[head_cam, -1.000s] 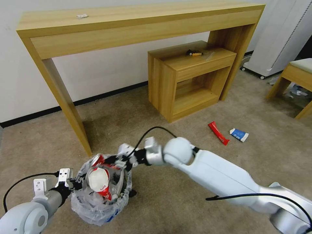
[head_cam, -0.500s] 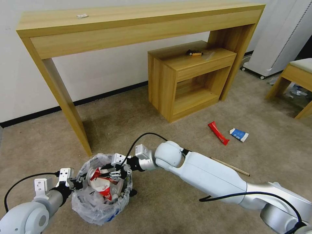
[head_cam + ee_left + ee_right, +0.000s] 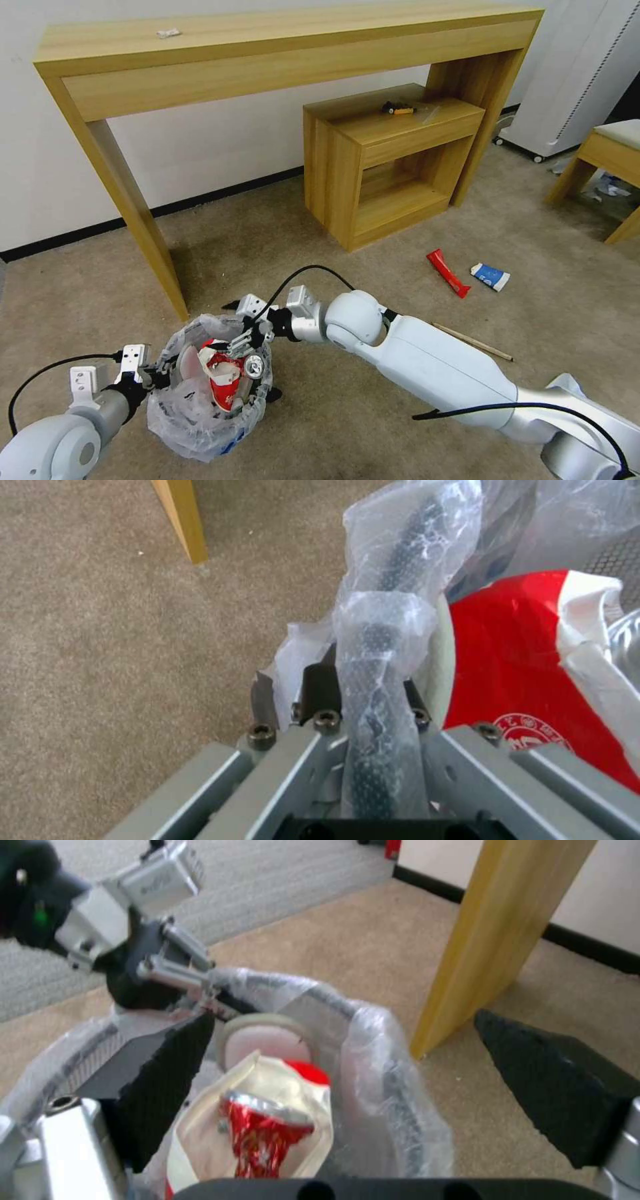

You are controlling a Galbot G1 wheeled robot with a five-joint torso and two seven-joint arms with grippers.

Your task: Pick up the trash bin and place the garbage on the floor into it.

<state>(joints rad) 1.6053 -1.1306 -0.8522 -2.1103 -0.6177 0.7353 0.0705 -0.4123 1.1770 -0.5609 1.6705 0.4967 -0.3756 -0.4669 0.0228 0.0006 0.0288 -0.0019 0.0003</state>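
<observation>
Clearing the rim cleanly matters now: right pincer (image 3: 241, 320) hangs released just above the trash bin (image 3: 200, 427) (crushed red can (image 3: 263, 1135) below it), left pincer (image 3: 360, 690) clenched on the bin's rim.

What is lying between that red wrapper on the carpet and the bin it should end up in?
Between the red wrapper and the trash bin lies open carpet, crossed by the robot's own right arm, whose right gripper hangs open over the bin. The left gripper holds the rim.

Even, bright indoor light with soft shadows; both wrist views look blurred, perhaps from closeness.
</observation>
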